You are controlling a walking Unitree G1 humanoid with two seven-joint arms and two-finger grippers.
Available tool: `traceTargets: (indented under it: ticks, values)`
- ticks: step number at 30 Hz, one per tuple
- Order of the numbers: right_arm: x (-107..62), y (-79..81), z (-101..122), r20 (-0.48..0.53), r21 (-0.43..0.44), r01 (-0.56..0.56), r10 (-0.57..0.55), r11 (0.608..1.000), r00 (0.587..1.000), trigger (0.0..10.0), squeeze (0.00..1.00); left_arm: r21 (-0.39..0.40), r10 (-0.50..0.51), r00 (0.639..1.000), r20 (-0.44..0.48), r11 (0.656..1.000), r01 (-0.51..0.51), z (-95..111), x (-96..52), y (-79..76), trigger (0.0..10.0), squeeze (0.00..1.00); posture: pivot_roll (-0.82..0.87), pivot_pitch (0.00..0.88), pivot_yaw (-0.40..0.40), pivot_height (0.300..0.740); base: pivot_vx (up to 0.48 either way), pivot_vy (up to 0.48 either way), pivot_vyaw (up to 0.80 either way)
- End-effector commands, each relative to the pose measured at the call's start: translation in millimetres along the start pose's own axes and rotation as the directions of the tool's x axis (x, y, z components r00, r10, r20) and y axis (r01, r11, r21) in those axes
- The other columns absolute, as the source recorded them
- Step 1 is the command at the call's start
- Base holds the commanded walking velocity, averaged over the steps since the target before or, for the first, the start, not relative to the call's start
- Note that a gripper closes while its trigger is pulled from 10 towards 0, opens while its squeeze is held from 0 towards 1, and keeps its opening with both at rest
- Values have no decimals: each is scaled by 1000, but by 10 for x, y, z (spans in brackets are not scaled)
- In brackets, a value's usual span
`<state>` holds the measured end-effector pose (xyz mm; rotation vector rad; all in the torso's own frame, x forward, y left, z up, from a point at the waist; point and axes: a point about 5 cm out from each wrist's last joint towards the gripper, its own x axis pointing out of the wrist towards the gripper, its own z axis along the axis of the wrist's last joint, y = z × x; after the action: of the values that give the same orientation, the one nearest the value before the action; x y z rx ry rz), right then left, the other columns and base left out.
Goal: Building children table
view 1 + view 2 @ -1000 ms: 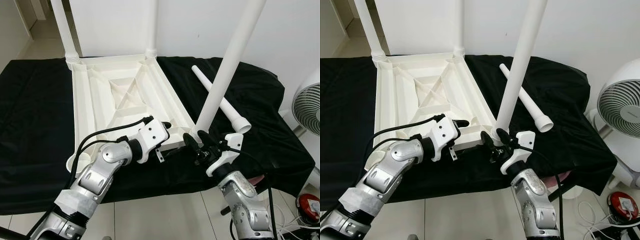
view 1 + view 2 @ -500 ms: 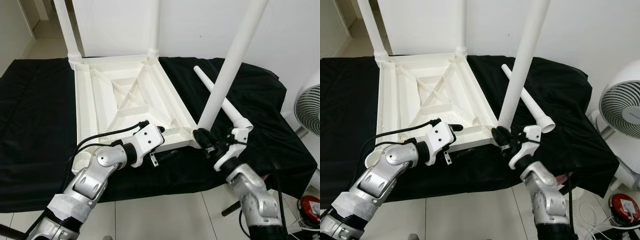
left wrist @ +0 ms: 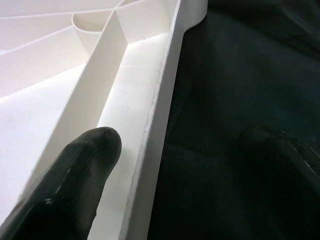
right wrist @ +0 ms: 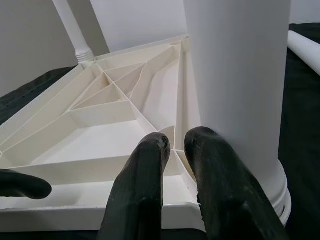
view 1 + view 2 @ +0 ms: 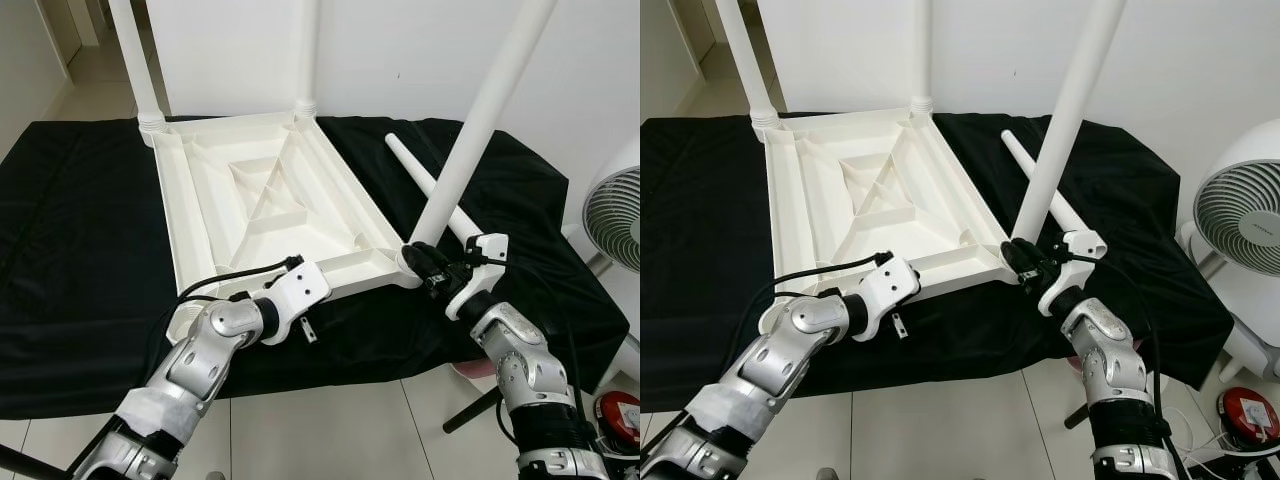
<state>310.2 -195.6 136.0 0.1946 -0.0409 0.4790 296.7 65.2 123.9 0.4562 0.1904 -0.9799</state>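
On black cloth point(image 5: 80, 250), left pincer point(image 3: 165, 165) straddles tabletop point(image 5: 250, 200) rim, spread; right pincer point(image 4: 175, 165) closed beside leg point(image 5: 470, 140).

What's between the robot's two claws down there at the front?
The near rim of the upturned white tabletop runs between the left gripper and the right gripper, seen in both eye views.

Black cloth point(image 5: 80, 230) — white fan point(image 5: 1240, 225) beside it, red object point(image 5: 1248, 412) on the floor
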Motion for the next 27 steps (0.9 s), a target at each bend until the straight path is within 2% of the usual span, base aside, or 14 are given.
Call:
traceTargets:
  ticks: [1,2,8,9,10,11,12,13,15,16,18,21,23,27]
  values:
    - [28,-28,132,63,-13,17,-16,1000,998,10000,0,-9,328,944,-46,944,-329,-56,-18,207,10000,0,-14,0,-32,740,0,0,0]
    - [27,29,144,80,0,2,-1,1000,997,10000,0,-18,343,938,-60,939,-344,-71,-10,236,10000,0,-20,0,-28,740,0,0,0]
    - [32,145,153,111,16,-31,29,999,993,10000,0,-33,352,932,-84,934,-356,-97,-3,256,10000,0,-27,0,-21,740,0,0,0]
    - [39,218,161,133,26,-43,39,999,990,10000,0,-50,357,929,-93,930,-363,-107,5,258,8431,0,-32,0,-19,740,0,0,0]
    - [39,218,161,133,26,-43,39,999,990,10000,0,-50,357,929,-93,930,-363,-107,5,258,8431,0,-32,0,-19,740,0,0,0]
    - [48,312,173,160,41,-49,42,998,986,10000,0,-63,365,925,-102,926,-372,-117,19,255,0,0,-37,0,-17,740,0,0,0]
    - [48,312,173,160,41,-49,42,998,986,10000,0,-63,365,925,-102,926,-372,-117,19,255,0,0,-37,0,-17,740,0,0,0]
    - [55,450,198,203,69,-46,32,997,979,10000,0,-84,376,920,-108,919,-385,-116,48,243,0,0,-43,0,-23,740,0,0,0]
    - [55,450,198,203,69,-46,32,997,979,10000,0,-84,376,920,-108,919,-385,-116,48,243,0,0,-43,0,-23,740,0,0,0]
    - [62,550,212,234,96,-28,4,995,972,10000,0,-98,383,918,-107,914,-393,-105,73,230,0,0,-48,0,-25,740,0,0,0]
    - [62,550,212,234,96,-28,4,995,972,10000,0,-98,383,918,-107,914,-393,-105,73,230,0,0,-48,0,-25,740,0,0,0]
    - [85,661,215,260,121,-6,-26,993,965,10000,0,-124,379,919,-108,912,-391,-118,107,193,0,0,-65,0,-24,740,0,0,0]
    - [111,736,202,267,132,4,-39,991,963,10000,0,-146,362,925,-113,915,-376,-148,160,106,0,0,-78,0,-19,740,0,0,0]
    - [119,766,192,265,134,5,-41,991,963,10000,0,-156,354,928,-115,916,-369,-153,188,60,0,0,-81,0,-19,740,0,0,0]
